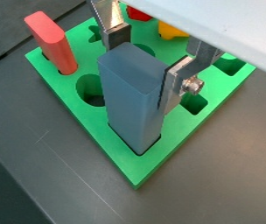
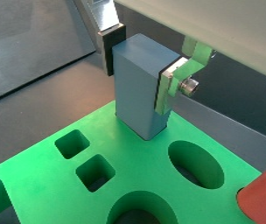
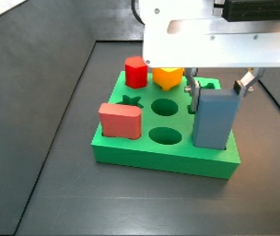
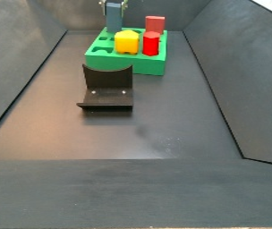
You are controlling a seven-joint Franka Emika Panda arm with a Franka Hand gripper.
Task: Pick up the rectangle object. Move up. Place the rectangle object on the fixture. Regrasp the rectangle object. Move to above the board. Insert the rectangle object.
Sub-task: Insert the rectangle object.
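The steel-blue rectangle object point(image 1: 129, 101) stands upright with its lower end in a hole at a corner of the green board point(image 1: 133, 168). It also shows in the other views point(image 2: 138, 92) point(image 3: 214, 118). My gripper point(image 1: 145, 61) is shut on its upper part, one dark pad on each side point(image 2: 140, 68). In a side view the gripper point(image 3: 219, 88) hangs under the white wrist above the board point(image 3: 168, 159). The fixture point(image 4: 106, 85) stands on the floor in front of the board point(image 4: 150, 63), with nothing on it.
A salmon-pink block point(image 3: 121, 120), a red peg point(image 3: 136, 72) and a yellow peg point(image 3: 168, 78) stand in other holes of the board. Several holes are open point(image 2: 199, 166). Sloped dark walls point(image 4: 31, 80) ring the floor.
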